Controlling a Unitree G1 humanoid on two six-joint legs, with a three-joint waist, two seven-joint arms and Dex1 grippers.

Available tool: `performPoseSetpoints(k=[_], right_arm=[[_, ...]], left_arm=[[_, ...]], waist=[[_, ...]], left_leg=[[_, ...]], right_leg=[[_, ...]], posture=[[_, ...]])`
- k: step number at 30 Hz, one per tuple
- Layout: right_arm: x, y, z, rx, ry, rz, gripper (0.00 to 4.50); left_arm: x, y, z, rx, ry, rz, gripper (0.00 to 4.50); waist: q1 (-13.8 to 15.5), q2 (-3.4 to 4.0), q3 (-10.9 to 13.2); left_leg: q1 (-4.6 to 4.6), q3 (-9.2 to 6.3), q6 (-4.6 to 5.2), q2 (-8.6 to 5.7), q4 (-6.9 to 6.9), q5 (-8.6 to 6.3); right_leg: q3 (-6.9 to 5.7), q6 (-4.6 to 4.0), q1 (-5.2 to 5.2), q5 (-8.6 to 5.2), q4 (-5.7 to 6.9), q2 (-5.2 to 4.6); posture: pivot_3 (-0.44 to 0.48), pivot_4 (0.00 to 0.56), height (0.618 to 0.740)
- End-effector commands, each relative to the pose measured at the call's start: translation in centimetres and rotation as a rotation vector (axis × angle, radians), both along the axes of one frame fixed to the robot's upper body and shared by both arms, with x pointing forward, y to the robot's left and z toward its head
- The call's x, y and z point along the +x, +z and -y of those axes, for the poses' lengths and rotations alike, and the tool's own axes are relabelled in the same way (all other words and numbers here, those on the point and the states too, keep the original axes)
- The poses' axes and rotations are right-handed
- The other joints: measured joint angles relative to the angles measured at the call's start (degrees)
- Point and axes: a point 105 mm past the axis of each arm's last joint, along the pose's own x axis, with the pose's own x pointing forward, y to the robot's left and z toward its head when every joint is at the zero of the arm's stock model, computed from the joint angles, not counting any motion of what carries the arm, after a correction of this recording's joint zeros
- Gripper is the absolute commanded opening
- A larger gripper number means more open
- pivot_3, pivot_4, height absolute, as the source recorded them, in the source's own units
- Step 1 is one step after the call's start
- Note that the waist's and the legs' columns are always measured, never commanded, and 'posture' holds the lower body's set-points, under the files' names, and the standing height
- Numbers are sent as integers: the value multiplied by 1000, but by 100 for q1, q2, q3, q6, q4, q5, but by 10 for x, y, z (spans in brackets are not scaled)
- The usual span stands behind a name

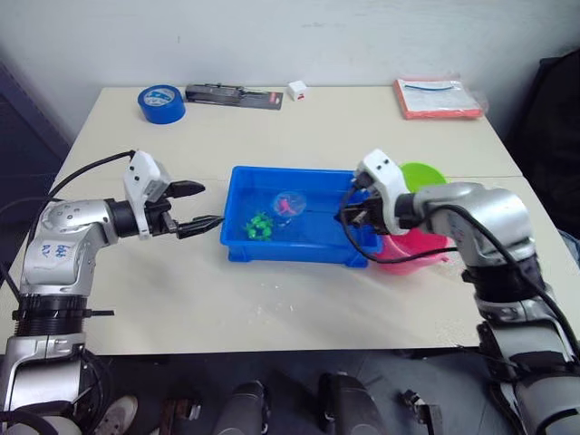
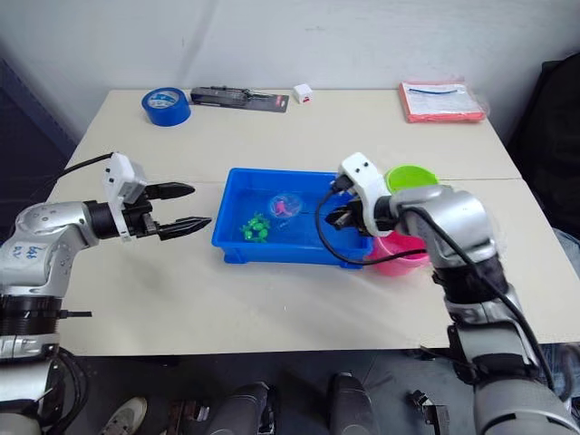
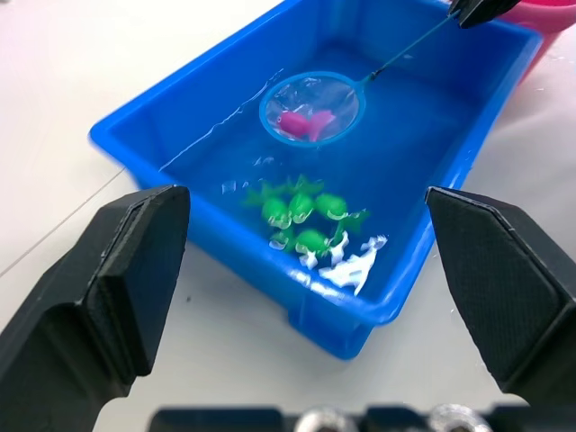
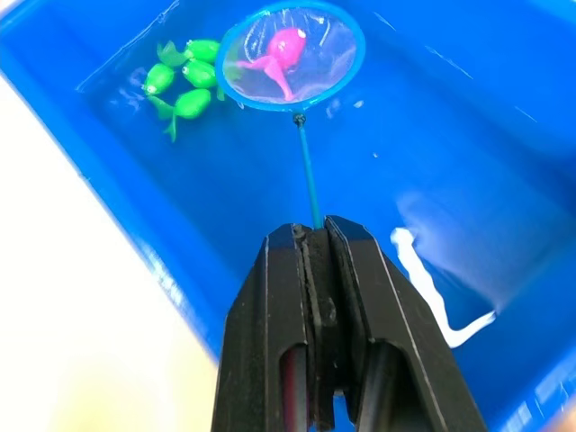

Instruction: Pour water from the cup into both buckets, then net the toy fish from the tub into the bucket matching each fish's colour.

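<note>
The blue tub [image 1: 243,243] sits mid-table with water in it. My right gripper [image 4: 313,241] is shut on the thin handle of the net [image 4: 291,58], whose light blue ring hangs over the tub with a pink fish [image 4: 277,52] in the mesh. Several green fish [image 3: 300,212] cluster in the tub beside the net. The green bucket [image 1: 422,174] and the pink bucket [image 1: 415,251] stand just right of the tub, partly behind my right arm. My left gripper [image 1: 197,207] is open, hovering left of the tub. The cup is out of view.
A blue tape roll [image 1: 161,103], a black flat tool [image 1: 234,95] and a small white box [image 1: 296,90] lie along the far edge. A red-orange folder [image 1: 438,98] lies at the back right. Bare tabletop runs in front of the tub.
</note>
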Motion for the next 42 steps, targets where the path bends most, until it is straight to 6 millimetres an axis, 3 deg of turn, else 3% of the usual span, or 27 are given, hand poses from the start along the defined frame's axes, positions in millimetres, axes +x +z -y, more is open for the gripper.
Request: performPoseSetpoints(k=[1,10,16,25,32,42], right_arm=[[-17,24,13,67,20,95,797],[-57,51,63,79,-15,265,797],[-88,67,121,-23,-170,357,797],[-116,42,165,-279,-288,423,797],[-119,9,185,-574,-273,573,797],[-134,-11,187,-941,-89,906,797]], left_arm=[[-1,6,15,-12,-93,18,4500],[3,10,46,14,-276,18,4500],[8,13,54,16,-318,31,4500],[13,8,52,17,-316,30,4500],[15,4,52,12,-313,26,4500],[15,0,51,4,-307,19,4500]], waist=[[6,0,0],[105,-1,0],[218,-1,0],[282,-1,0],[291,-2,0],[282,-2,0]], left_leg=[[0,0,0,0,0,0],[-3,3,3,0,0,1],[-2,14,10,-2,-2,2],[3,28,14,1,-1,3],[6,36,18,-7,0,5],[10,41,17,-3,-1,5]], right_leg=[[0,0,1,0,-1,0],[0,0,11,0,-25,2],[-5,1,15,0,-33,7],[-1,2,17,1,-34,9],[-2,5,17,2,-33,10],[0,5,18,2,-37,16]], posture=[[0,150,737],[0,150,737],[0,150,737],[0,150,737],[0,150,737],[0,150,737]])
